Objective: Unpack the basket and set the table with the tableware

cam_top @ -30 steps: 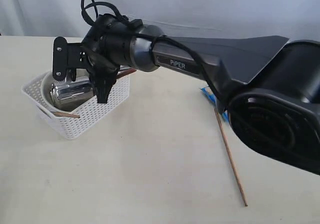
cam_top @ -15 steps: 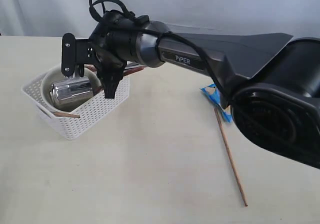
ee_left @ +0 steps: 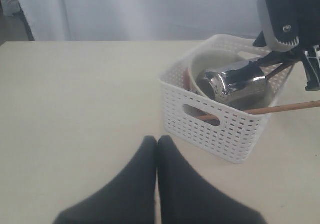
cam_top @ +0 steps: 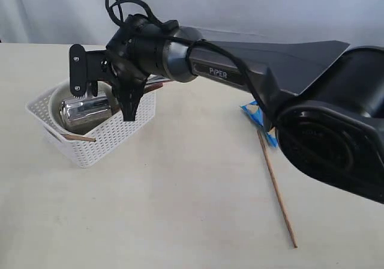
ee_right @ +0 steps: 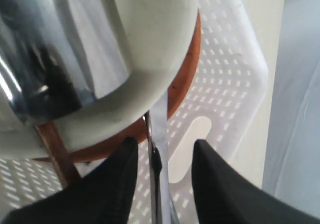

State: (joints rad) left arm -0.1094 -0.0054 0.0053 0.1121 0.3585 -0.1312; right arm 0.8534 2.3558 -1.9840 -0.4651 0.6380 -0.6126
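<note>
White perforated basket (cam_top: pixel 107 136), left on surface (cam_top: pixel 180 209): holds cream bowl (cam_top: pixel 56 98), steel cup (cam_top: pixel 86 113) on its side, basket chopstick (cam_top: pixel 78 137). Right end effector (cam_top: pixel 102 104) above, jaws apart. Loose chopstick (cam_top: pixel 276 188) and blue bag (cam_top: pixel 258 117) lie right.

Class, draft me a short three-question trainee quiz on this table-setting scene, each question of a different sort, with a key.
1. True or false: the steel cup stands upright on the table.
2. Which end effector is at the basket? A left; B right; C neither.
3. Fill in: the left end effector is ___ and holds nothing.
Key: 1 false, it lies in the bowl inside the basket; 2 B, the right end effector; 3 shut.
</note>
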